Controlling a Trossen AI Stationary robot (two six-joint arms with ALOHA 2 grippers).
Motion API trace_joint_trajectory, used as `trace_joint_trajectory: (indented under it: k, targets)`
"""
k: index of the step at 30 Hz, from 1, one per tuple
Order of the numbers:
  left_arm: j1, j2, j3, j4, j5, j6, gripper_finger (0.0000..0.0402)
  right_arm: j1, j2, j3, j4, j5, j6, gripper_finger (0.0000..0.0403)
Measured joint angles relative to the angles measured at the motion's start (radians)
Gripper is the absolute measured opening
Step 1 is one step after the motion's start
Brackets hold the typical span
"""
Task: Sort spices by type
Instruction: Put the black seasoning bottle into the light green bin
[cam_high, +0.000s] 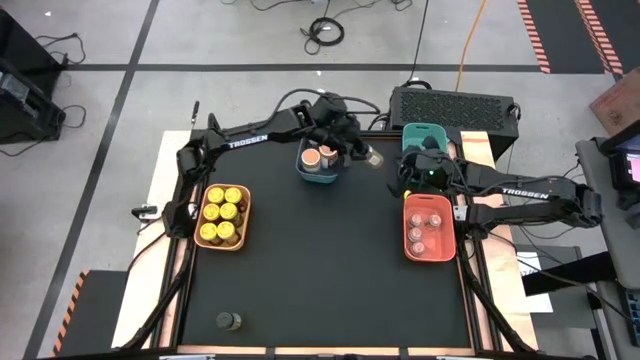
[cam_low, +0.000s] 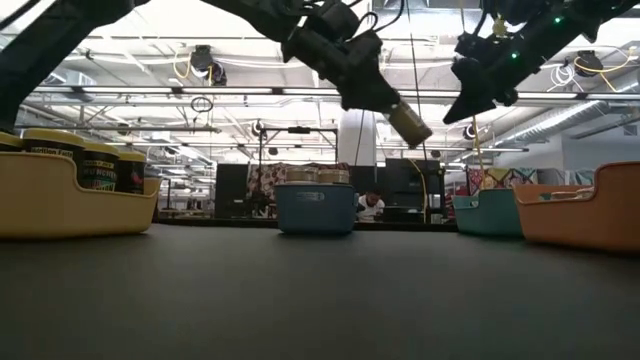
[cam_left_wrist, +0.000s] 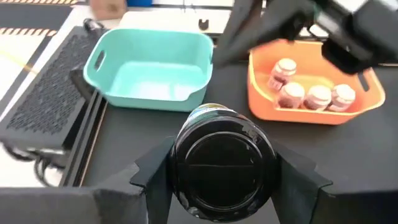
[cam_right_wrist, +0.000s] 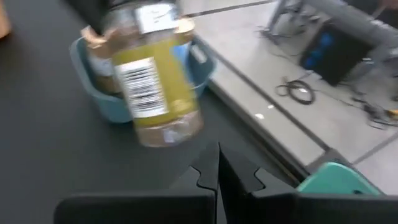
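High view: left gripper (cam_high: 366, 155) is holding a dark-lidded jar (cam_high: 373, 158), fingers clamped on it, just beside the teal bin (cam_high: 425, 133). Advice: carry on over that bin, lower, then release. Right gripper (cam_high: 408, 172), fingers together, is waiting near the bin.

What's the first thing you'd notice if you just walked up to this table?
The left gripper holds a dark-lidded spice jar in the air between the blue bin and the empty teal bin, jaws clamped on it. At the table's left edge, yellow-lidded jars fill an orange bin, and on the right pinkish-topped jars lie in a red bin. One small dark jar stands alone near the front edge.
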Motion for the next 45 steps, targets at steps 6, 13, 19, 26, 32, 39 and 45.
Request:
trace_joint_trajectory:
  k: [6, 13, 19, 26, 32, 39, 45]
  targets:
    - [0.013, 0.002, 0.025, -0.028, 0.049, 0.000, 0.0220, 0.001, 0.022, 0.000, -0.004, -0.112, -0.066, 0.0036]
    - [0.046, -0.012, 0.025, -0.055, 0.122, 0.000, 0.0223, 0.004, 0.022, 0.001, 0.102, -0.198, -0.243, 0.0110]
    - [0.049, -0.012, 0.025, -0.095, 0.155, 0.031, 0.0225, 0.004, 0.022, 0.001, 0.144, -0.306, -0.316, 0.0205]
    - [0.029, -0.011, 0.025, -0.085, 0.155, 0.035, 0.0225, 0.004, 0.022, 0.001, 0.182, -0.308, -0.237, 0.0321]
    - [0.001, -0.011, 0.025, -0.079, 0.154, 0.055, 0.0226, 0.000, 0.062, 0.001, 0.229, -0.358, -0.182, 0.0365]
    - [-0.034, -0.011, 0.025, -0.080, 0.153, 0.059, 0.0226, 0.000, 0.163, 0.001, 0.374, -0.375, -0.234, 0.0369]
    - [-0.047, -0.011, 0.025, -0.082, 0.153, 0.059, 0.0226, 0.000, 0.198, 0.001, 0.406, -0.374, -0.252, 0.0358]
